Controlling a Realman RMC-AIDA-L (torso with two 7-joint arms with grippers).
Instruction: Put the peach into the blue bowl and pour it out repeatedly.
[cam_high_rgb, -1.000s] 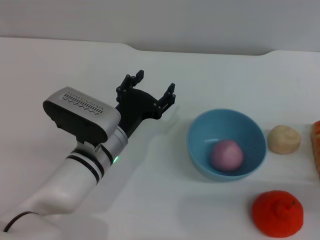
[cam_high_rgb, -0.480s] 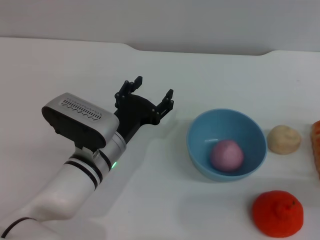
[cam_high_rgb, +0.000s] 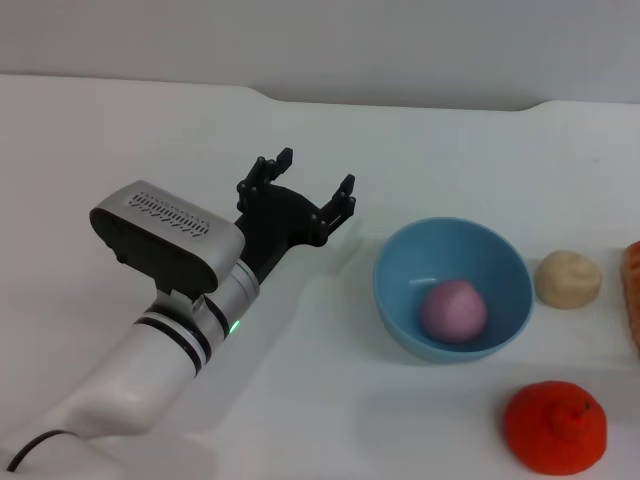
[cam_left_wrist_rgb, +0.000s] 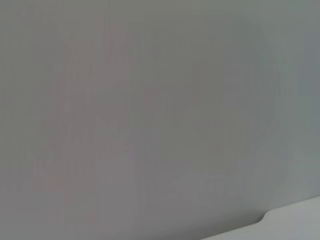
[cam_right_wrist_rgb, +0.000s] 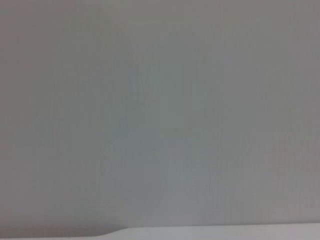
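Note:
The pink-mauve peach (cam_high_rgb: 454, 310) lies inside the light blue bowl (cam_high_rgb: 400, 275), which stands upright on the white table right of centre in the head view. My left gripper (cam_high_rgb: 312, 182) hovers open and empty to the left of the bowl, a short gap from its rim, with its fingers pointing away from me. The right gripper is out of view. Both wrist views show only a blank grey wall and a sliver of table edge.
A beige lumpy ball (cam_high_rgb: 568, 278) sits just right of the bowl. A bright orange-red fruit (cam_high_rgb: 555, 427) lies in front of it at the lower right. An orange object (cam_high_rgb: 632, 290) pokes in at the right edge.
The left gripper dipped down and toward me half a second ago, and has now shifted back up and slightly right toward the bowl. It stays open; the peach and bowl have not moved.

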